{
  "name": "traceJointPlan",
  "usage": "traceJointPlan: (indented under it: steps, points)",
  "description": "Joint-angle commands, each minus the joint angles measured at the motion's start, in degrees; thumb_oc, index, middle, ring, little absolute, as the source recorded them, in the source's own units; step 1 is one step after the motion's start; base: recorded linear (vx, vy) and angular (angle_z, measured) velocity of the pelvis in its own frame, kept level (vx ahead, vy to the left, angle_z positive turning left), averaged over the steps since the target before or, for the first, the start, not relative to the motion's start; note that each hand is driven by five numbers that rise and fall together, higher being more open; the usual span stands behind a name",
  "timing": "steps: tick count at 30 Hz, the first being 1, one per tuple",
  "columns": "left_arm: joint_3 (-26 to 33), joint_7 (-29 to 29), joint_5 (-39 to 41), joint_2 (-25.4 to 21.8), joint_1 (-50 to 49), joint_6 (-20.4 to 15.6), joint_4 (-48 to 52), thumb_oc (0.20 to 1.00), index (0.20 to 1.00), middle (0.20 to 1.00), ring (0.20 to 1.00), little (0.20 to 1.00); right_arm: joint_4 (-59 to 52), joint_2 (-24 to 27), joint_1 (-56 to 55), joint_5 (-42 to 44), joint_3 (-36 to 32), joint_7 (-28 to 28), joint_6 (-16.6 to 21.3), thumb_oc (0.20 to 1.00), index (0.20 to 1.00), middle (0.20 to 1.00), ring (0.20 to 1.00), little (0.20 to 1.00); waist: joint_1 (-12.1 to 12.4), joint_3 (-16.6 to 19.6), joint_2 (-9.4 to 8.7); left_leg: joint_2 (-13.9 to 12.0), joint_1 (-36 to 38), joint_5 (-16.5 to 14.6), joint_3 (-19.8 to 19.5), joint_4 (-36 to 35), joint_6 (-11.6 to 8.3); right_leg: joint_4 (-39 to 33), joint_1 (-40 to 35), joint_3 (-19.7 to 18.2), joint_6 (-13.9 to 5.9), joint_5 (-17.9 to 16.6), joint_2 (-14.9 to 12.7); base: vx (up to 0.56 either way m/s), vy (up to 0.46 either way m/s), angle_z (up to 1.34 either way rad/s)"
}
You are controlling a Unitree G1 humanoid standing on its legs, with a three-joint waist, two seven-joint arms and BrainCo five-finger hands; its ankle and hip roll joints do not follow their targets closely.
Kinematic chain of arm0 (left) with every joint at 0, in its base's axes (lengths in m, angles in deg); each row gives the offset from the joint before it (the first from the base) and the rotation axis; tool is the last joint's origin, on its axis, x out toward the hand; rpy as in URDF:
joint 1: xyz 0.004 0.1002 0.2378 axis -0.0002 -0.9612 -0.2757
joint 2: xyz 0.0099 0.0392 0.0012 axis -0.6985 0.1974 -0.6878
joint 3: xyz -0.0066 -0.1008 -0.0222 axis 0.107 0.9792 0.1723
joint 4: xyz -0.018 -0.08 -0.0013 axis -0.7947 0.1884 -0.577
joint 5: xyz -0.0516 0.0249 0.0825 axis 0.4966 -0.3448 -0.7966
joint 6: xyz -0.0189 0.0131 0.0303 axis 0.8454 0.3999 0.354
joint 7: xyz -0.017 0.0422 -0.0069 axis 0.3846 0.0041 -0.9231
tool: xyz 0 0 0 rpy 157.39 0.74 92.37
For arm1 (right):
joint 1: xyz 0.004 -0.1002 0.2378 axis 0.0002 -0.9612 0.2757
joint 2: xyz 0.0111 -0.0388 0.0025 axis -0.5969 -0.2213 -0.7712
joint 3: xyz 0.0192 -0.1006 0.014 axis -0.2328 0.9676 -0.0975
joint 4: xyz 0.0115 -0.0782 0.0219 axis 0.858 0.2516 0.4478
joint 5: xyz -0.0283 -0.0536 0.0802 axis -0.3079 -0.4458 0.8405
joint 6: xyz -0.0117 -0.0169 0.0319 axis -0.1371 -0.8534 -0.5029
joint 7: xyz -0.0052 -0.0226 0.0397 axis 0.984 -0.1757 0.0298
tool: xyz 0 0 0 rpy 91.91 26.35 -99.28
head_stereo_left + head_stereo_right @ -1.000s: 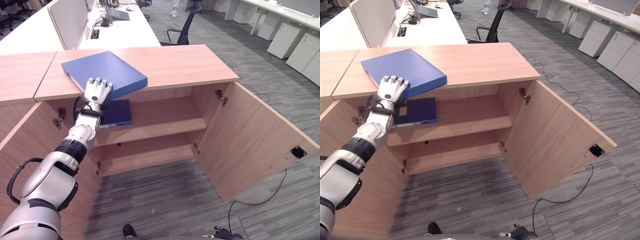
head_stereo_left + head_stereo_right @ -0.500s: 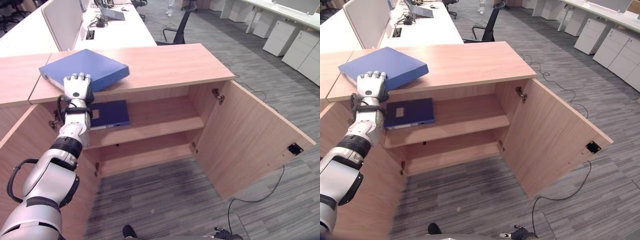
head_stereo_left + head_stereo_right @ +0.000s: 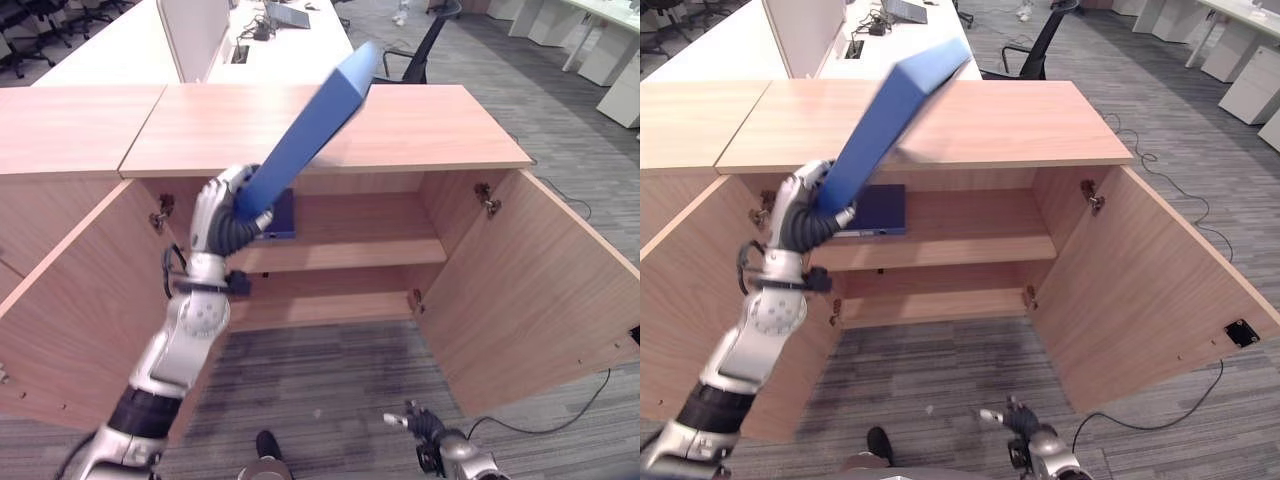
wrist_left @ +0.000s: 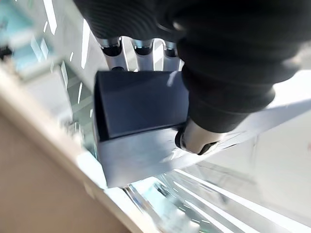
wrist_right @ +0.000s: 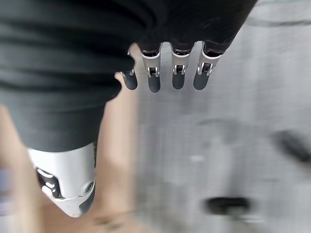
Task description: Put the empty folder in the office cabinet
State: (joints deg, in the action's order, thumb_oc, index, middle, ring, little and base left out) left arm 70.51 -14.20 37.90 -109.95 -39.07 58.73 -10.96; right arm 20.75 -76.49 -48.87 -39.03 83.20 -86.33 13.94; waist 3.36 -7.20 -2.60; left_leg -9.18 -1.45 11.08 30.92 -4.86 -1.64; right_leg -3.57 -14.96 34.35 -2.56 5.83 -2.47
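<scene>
Now the left robot hand (image 3: 222, 205) is clamped on the lower end of a blue folder (image 3: 310, 125), fingers on one face and thumb on the other, as the left wrist view shows (image 4: 141, 104). The folder is off the cabinet top and tilted steeply, its lower end in the hand in front of the upper shelf and its upper end raised above the wooden top (image 3: 420, 125) of the office cabinet (image 3: 970, 180). It touches nothing but the hand.

The cabinet stands open, with both doors swung outward: the left door (image 3: 70, 300) towards the robot's left, the right door (image 3: 530, 285) towards its right. Inside are two shelves. On the upper shelf (image 3: 350, 250), near its left end, lies a second, darker blue folder (image 3: 875, 210), flat and partly hidden behind the held one. The lower shelf (image 3: 330, 305) carries nothing visible.

The right robot hand (image 5: 165, 73) hangs low over the grey carpet floor (image 3: 340, 380), with its fingers straight and apart and nothing in it; it also appears at the bottom edge of the head views (image 3: 1025, 425).

Behind the cabinet stands a white table (image 3: 130, 50) with a divider panel (image 3: 195, 30), and a black office chair (image 3: 415, 55) is beside it.
</scene>
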Motion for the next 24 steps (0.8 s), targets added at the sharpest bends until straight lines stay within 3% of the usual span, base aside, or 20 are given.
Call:
traceJointPlan:
  steps: [1, 3, 8, 15, 24]
  points:
    - [-2.07, -11.03, 18.31, -0.12, -2.81, -1.81, -4.10, 0.200, 0.200, 0.200, 0.200, 0.200, -2.14, 1.83, 2.30, 3.46, -2.58, -1.32, 3.47, 1.000, 1.000, 1.000, 1.000, 1.000, -0.47, 1.08, 1.33, -7.95, 1.90, 0.68, 1.18, 0.67, -6.91, -0.78, 3.54, 1.46, -0.86, -1.36, -0.35, 0.00, 0.000, 0.00]
    - [-0.56, -14.53, 27.10, -1.10, -7.26, -1.21, -0.62, 0.200, 0.200, 0.200, 0.200, 0.200, -7.37, 3.48, 1.65, 5.14, -4.31, -1.86, 4.14, 1.000, 1.000, 1.000, 1.000, 1.000, -0.22, 1.47, 1.36, -7.83, 1.80, 0.54, 1.00, 0.68, -6.74, -0.68, 3.66, 1.84, -0.97, -1.36, -0.36, 0.00, -0.003, 0.02]
    - [2.61, -15.85, 34.23, -1.19, -12.06, -0.76, 1.45, 0.200, 0.200, 0.200, 0.200, 0.200, -13.30, 4.56, -0.05, 8.65, -6.83, -2.55, 5.15, 1.000, 1.000, 1.000, 1.000, 1.000, 0.10, 1.96, 1.30, -7.55, 1.78, 0.30, 0.83, 0.69, -6.49, -0.66, 3.82, 2.03, -1.12, -1.42, -0.49, 0.00, 0.000, 0.04]
    - [7.03, -12.93, 29.96, 0.27, -16.12, -1.00, -0.22, 0.200, 0.200, 0.200, 0.200, 0.200, -20.18, 5.89, -3.20, 9.17, -11.93, -0.76, 6.27, 1.000, 1.000, 1.000, 1.000, 1.000, 0.39, 2.06, 1.15, -7.40, 1.39, 0.37, 0.17, 0.68, -6.29, -0.65, 4.00, 2.15, -1.04, -1.32, -0.52, 0.00, -0.006, 0.04]
    - [10.37, -11.14, 23.53, 0.65, -17.65, -0.99, -0.23, 0.200, 0.200, 0.200, 0.200, 0.200, -17.04, 6.79, -4.17, 5.56, -15.50, 1.83, 4.96, 1.000, 1.000, 1.000, 1.000, 1.000, 0.58, 1.95, 1.16, -7.32, 0.64, 0.42, -0.68, 0.57, -6.23, -1.00, 4.18, 2.37, -1.07, -1.56, -0.55, -0.01, -0.004, 0.06]
